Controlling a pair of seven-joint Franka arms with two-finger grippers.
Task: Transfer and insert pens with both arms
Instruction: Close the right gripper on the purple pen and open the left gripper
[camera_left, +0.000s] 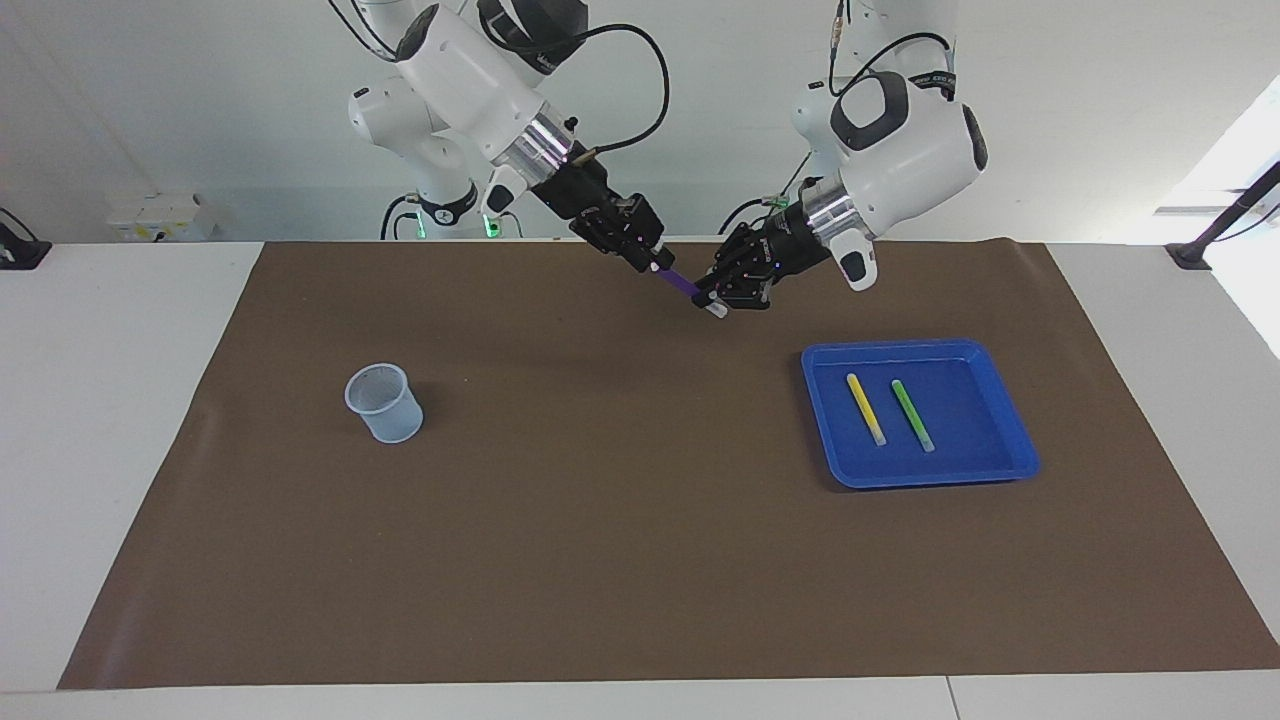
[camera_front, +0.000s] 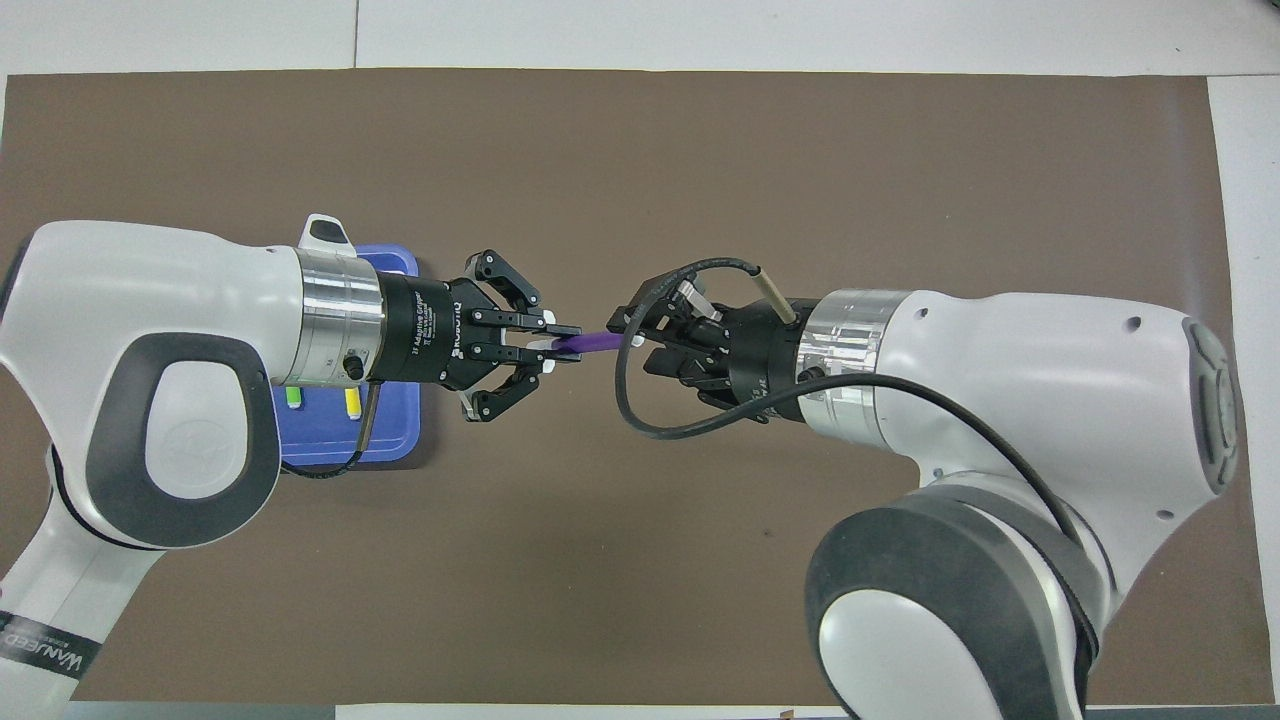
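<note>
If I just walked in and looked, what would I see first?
First, two big white arms meeting in the air over the brown mat, sharing a purple pen. The left gripper is shut on it near one end and the right gripper is at the other end. Next, the blue tray toward the left arm's end holds a yellow pen and a green pen, and a translucent plastic cup stands toward the right arm's end.

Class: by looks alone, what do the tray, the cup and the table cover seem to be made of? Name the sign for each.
Tray: probably moulded plastic, uniform glossy blue with rounded rim.
Cup: likely pale translucent plastic; fine grid pattern inside.
Table cover: matte brown sheet, paper-like, with faint creases at the edges.
</note>
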